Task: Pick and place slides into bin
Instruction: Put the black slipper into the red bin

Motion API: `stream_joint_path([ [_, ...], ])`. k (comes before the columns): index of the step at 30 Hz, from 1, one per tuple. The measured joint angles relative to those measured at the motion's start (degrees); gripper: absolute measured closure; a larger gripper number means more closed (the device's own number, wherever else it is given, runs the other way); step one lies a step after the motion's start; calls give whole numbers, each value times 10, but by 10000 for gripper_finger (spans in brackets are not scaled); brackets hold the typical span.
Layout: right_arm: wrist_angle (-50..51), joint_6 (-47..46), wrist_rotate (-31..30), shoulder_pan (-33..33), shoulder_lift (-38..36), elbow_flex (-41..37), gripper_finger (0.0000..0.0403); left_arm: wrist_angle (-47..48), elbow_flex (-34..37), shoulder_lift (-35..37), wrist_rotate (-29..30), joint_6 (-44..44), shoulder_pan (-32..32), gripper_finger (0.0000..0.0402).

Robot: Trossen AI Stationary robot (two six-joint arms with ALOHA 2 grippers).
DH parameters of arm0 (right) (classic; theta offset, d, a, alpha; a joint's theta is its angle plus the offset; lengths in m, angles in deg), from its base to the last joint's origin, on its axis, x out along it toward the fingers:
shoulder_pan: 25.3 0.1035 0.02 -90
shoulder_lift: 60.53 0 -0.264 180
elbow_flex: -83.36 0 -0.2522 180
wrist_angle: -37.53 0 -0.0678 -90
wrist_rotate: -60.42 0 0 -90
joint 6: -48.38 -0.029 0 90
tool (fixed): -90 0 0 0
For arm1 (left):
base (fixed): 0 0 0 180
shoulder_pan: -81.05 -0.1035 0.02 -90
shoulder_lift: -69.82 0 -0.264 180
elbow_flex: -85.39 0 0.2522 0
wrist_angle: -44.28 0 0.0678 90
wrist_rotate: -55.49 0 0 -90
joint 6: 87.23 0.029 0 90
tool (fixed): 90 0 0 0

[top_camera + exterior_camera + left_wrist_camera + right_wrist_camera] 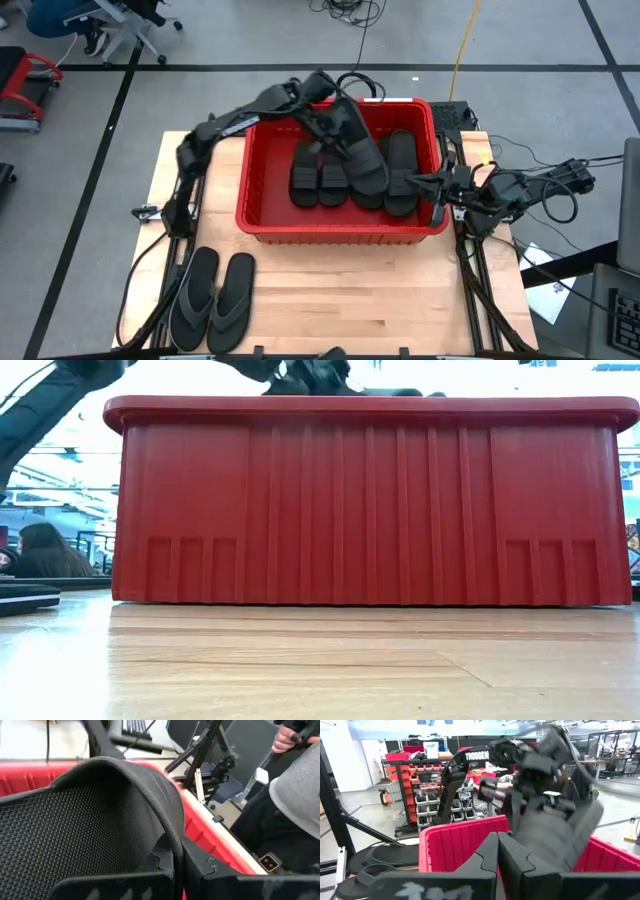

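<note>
red plastic, that's the bin, sitting mid-table on the pale wood table. the left gripper hangs over the bin's far side, jaws clamped tight on a black ribbed-strap slide held tilted above the ones already inside. four more slides lie side by side on the bin floor. two thong-strap slides rest together on the table, near the front left corner, a small gap away from the bin. the right gripper waits just beside the bin's right wall, fingers pressed together, holding nothing
</note>
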Motion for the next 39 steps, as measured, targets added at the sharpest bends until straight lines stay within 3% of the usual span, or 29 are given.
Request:
stream_joint_path([
  [7,2,0,-13,0,-6,0,403,16,-27,-64,6,30,0,400],
  [12,5,0,-12,0,-7,0,403,25,-28,-77,68,63,11,400],
  [19,53,-70,-8,-2,-9,0,403,71,-28,-67,134,94,32,400],
  [27,71,-82,23,-28,-2,8,403,87,-28,-1,139,89,32,400],
  [34,185,-92,152,-101,49,112,398,86,-28,37,141,51,30,400],
  [39,295,-42,135,-144,140,209,368,13,-28,42,155,-76,30,399],
])
